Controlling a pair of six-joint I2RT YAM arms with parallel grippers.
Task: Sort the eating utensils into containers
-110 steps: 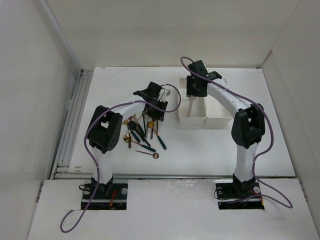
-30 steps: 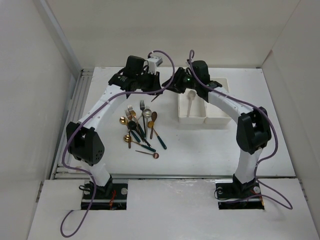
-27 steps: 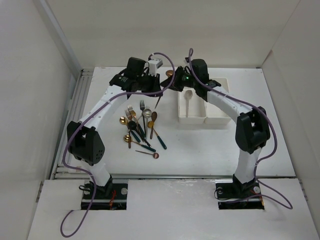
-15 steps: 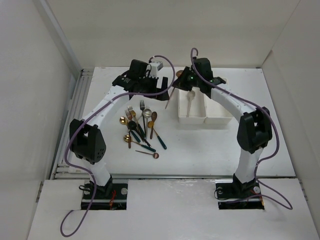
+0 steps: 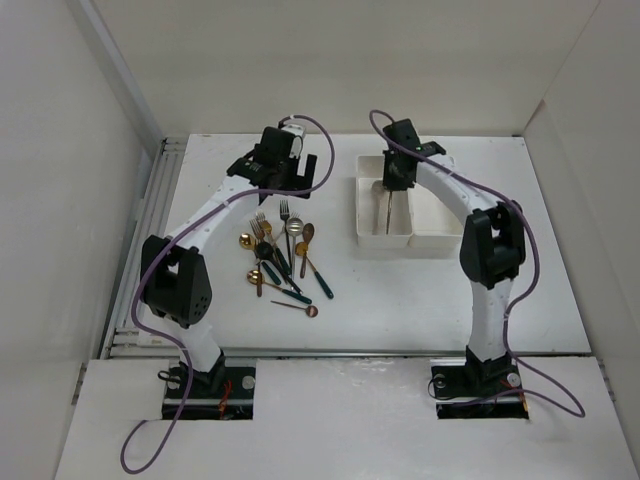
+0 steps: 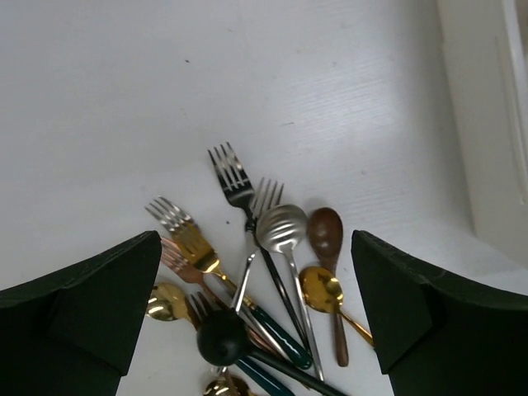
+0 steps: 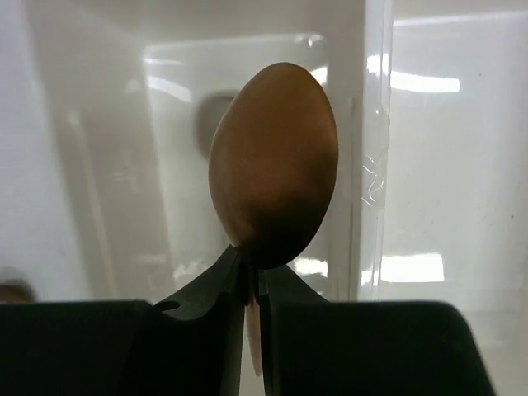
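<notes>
Several eating utensils (image 5: 282, 258), gold, copper and silver forks and spoons, some with teal handles, lie heaped on the table left of centre. My left gripper (image 5: 287, 178) hovers above and behind the heap (image 6: 264, 280), open wide and empty. My right gripper (image 5: 392, 180) is shut on the neck of a copper spoon (image 7: 272, 190). The spoon's handle (image 5: 386, 212) hangs down over the left of the two white containers (image 5: 383, 239). In the right wrist view the spoon's bowl stands up from the right gripper (image 7: 254, 276), with the floor of the left bin behind it.
The right-hand bin (image 5: 440, 238) adjoins the left one. One copper spoon (image 5: 298, 306) lies apart at the near edge of the heap. A ribbed rail (image 5: 145, 240) runs along the table's left side. White walls enclose the table.
The grippers met above the table and the spoon passed from left to right. The left gripper opened and drew back left; the right carried the spoon over the left bin.
</notes>
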